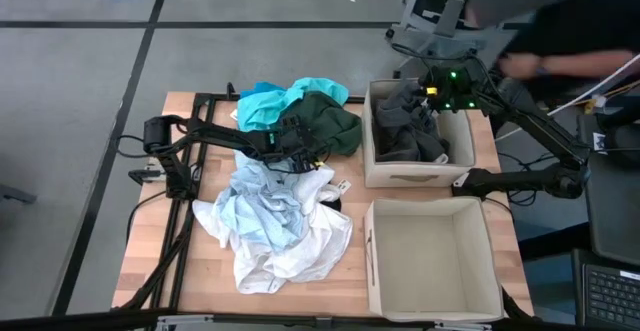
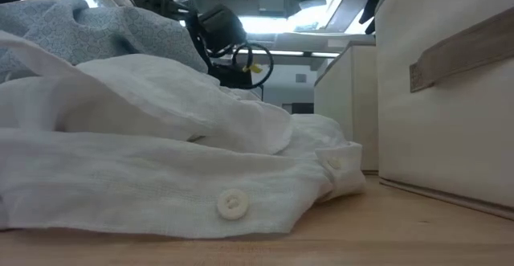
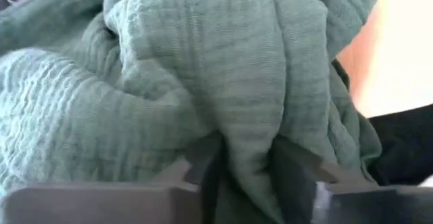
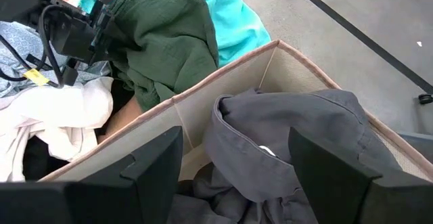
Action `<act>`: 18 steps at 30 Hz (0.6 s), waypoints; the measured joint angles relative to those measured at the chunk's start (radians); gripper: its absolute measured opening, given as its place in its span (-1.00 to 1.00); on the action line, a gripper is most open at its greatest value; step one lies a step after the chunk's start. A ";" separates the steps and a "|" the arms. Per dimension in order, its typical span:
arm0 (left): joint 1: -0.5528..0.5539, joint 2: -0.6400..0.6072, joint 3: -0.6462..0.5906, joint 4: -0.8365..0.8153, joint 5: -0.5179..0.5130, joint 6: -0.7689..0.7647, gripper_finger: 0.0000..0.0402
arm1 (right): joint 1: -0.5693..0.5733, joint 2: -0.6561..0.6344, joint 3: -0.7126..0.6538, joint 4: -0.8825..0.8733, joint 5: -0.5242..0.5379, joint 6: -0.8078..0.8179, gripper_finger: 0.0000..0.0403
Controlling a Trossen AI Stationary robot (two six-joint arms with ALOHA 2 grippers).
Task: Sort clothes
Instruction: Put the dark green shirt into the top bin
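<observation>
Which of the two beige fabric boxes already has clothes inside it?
The far box, under the right claw, holds dark grey clothes. The near box, at the table's front edge, shows only its bare beige floor.

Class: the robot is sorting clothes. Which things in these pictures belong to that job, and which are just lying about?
Belong to the job:
- dark green crinkled garment, left claw closing on it
- teal garment
- pale blue shirt
- white buttoned shirt
- dark grey clothes under right claw

Just lying about:
- laptop keyboard
</observation>
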 joint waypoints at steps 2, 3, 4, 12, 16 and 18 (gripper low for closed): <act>0.000 0.002 0.000 0.012 0.000 0.019 -0.72 | 0.000 0.000 0.000 0.000 0.000 0.000 0.33; 0.000 0.002 0.000 0.016 0.000 0.029 -0.81 | 0.000 0.000 0.000 0.000 0.000 0.000 0.33; -0.001 0.002 0.000 0.022 -0.001 0.041 -0.89 | 0.000 0.000 0.000 0.000 0.000 0.000 0.33; -0.051 -0.021 -0.001 0.101 -0.076 0.097 -0.98 | 0.000 0.000 0.000 -0.001 -0.006 0.000 0.33; -0.087 -0.078 -0.001 0.105 -0.082 0.100 -0.98 | 0.000 0.000 -0.005 0.016 -0.045 -0.017 0.33; -0.103 -0.121 -0.001 0.107 -0.082 0.098 -0.99 | 0.000 0.000 -0.023 0.038 -0.081 -0.025 0.33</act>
